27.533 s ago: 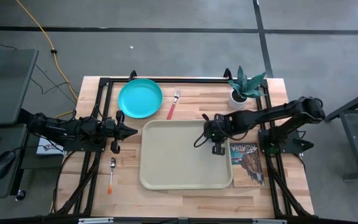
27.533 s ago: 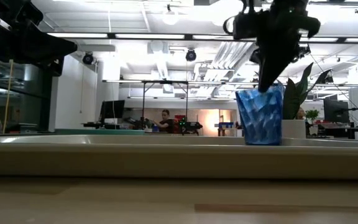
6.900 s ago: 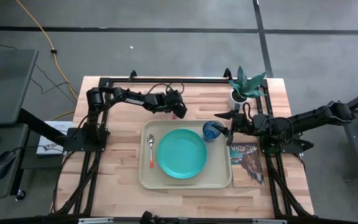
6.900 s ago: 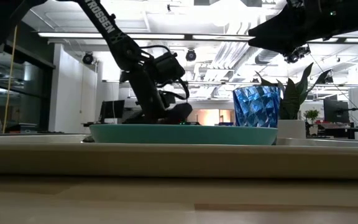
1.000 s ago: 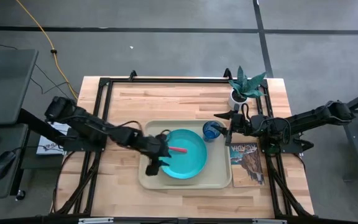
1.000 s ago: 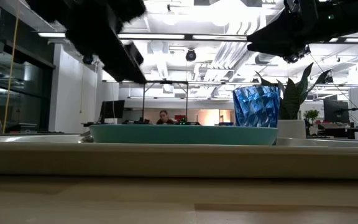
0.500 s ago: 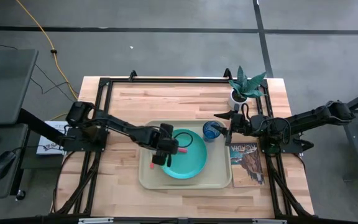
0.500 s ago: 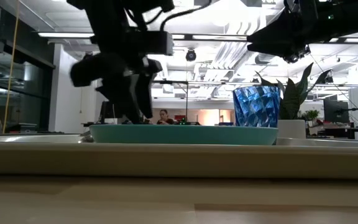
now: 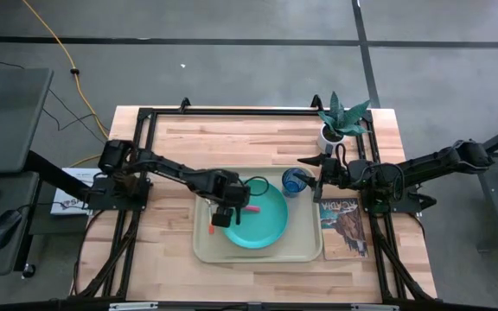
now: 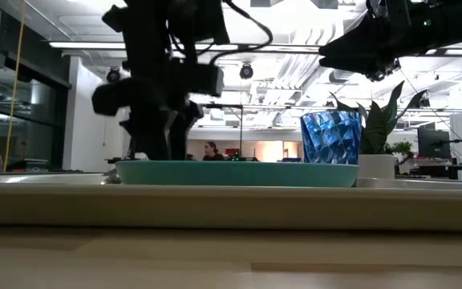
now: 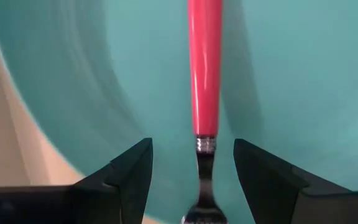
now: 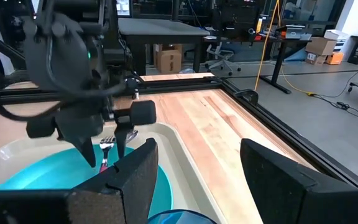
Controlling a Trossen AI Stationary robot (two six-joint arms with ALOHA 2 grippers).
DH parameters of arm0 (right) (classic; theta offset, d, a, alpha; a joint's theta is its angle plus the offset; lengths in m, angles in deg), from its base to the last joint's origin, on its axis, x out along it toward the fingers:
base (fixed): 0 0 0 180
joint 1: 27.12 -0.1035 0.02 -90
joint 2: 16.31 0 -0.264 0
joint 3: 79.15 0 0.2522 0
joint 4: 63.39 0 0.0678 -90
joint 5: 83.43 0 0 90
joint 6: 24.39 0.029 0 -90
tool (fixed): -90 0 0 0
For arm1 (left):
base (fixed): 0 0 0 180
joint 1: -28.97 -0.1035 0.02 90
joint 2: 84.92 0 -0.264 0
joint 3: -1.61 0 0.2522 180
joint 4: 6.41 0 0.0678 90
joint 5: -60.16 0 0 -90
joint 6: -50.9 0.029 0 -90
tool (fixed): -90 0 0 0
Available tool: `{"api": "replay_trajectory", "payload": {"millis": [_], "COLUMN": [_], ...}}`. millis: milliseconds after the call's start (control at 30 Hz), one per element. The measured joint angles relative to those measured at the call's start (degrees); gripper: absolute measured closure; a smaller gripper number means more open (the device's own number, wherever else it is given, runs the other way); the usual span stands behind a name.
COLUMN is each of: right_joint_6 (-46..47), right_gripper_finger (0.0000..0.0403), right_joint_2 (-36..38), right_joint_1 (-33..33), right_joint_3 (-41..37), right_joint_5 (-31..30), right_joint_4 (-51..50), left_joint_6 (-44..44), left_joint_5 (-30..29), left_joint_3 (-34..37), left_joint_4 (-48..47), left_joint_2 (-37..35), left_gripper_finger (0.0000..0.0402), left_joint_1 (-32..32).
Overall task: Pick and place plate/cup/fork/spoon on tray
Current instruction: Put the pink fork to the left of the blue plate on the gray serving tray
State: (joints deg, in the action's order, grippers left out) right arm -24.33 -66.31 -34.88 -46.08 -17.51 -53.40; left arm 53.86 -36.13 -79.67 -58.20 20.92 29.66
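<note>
From table height, the tray [image 10: 231, 205] rim runs across the front of the surface, with the plate [image 10: 237, 172] lying on it and the cup [image 10: 333, 149] standing toward the right. The left end effector [image 11: 193, 163] hangs just above the plate's left part with its jaws spread wide and empty, straddling the fork [image 11: 204, 93], which lies flat on the plate with its long axis running straight out between the fingers, tines nearest the wrist; the spoon [image 9: 210, 226] lies on the tray just left of the plate. The right end effector [image 9: 304, 161] waits farther off beside the cup, jaws wide and holding nothing, so the left arm is far nearer the fork and I judge it has yet to close on it.
</note>
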Motion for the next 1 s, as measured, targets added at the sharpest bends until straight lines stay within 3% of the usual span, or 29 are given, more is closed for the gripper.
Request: {"api": "replay_trajectory", "payload": {"millis": [433,567,833,1000], "right_joint_6": [0.0,0.0,0.0,0.0], "right_gripper_finger": [0.0182,0.0182,0.0182,0.0182], "right_joint_2": [0.0,0.0,0.0,0.0], "right_joint_1": [0.0,0.0,0.0,0.0], "right_joint_3": [0.0,0.0,0.0,0.0], "right_joint_5": [0.0,0.0,0.0,0.0], "right_joint_4": [0.0,0.0,0.0,0.0], "left_joint_6": [0.2,0.2,0.5,0.7], "left_joint_5": [-1.5,-1.7,-2.6,-3.7], "left_joint_3": [0.0,0.0,-2.2,-7.1], "left_joint_4": [0.5,0.5,-2.6,-8.0], "left_joint_2": [2.1,2.1,2.1,2.1], "left_gripper_finger": [0.0205,0.0249,0.0379,0.0386], "left_joint_1": [0.0,0.0,0.0,0.0]}}
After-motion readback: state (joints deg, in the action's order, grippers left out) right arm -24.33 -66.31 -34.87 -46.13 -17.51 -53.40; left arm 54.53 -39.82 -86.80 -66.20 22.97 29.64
